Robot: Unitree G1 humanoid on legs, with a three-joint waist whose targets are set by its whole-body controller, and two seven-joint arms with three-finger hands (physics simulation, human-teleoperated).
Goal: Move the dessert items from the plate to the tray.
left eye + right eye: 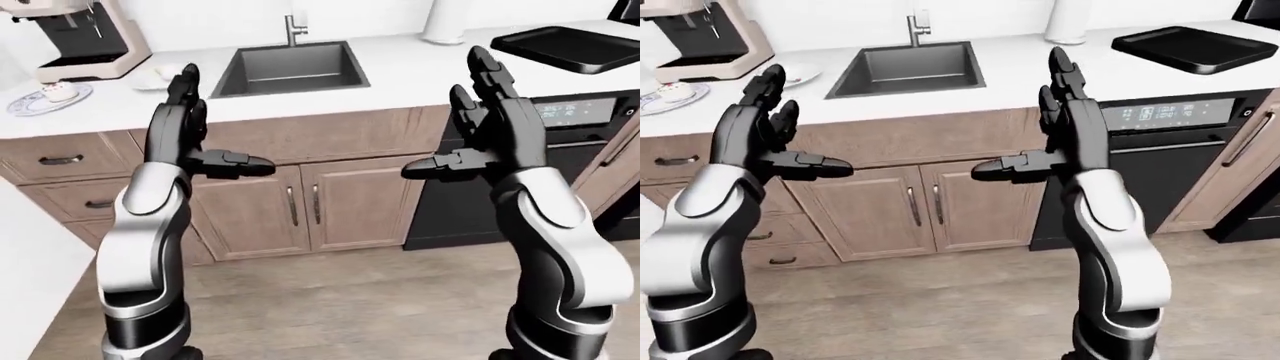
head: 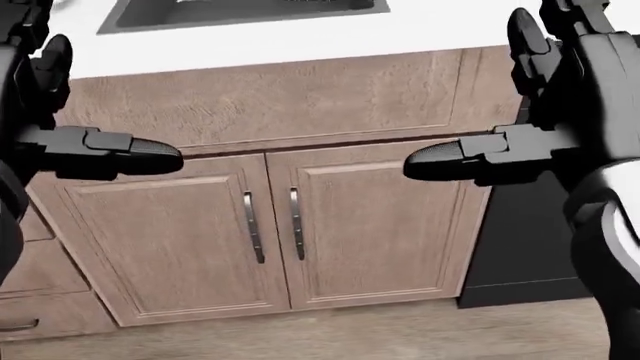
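Hands come first: we hold the left hand [image 1: 190,124] and the right hand [image 1: 490,124] raised at chest height, fingers spread upward and thumbs pointing inward, both empty and gripping nothing. In the left-eye view the plate [image 1: 48,98] sits at the far left of the white tabletop [image 1: 400,71], just beside the coffee machine [image 1: 85,37], and on it we can make out one small pale dessert [image 1: 60,91]; whether more lie there is too small to tell. The black tray [image 1: 575,46] rests well apart at the far right of the same tabletop, above the oven [image 1: 575,120], with the sink [image 1: 285,67] between the two. We stand opposite the sink cabinet doors [image 2: 270,232], so the step in hand, as we judge it, is the approach toward the plate. To do it well we should shift toward the left of the view until the plate lies squarely within reach of the left hand, keep the fingers spread on the way in, clear the coffee machine, and close gently round the dessert from above, since it looks soft and easily crushed.
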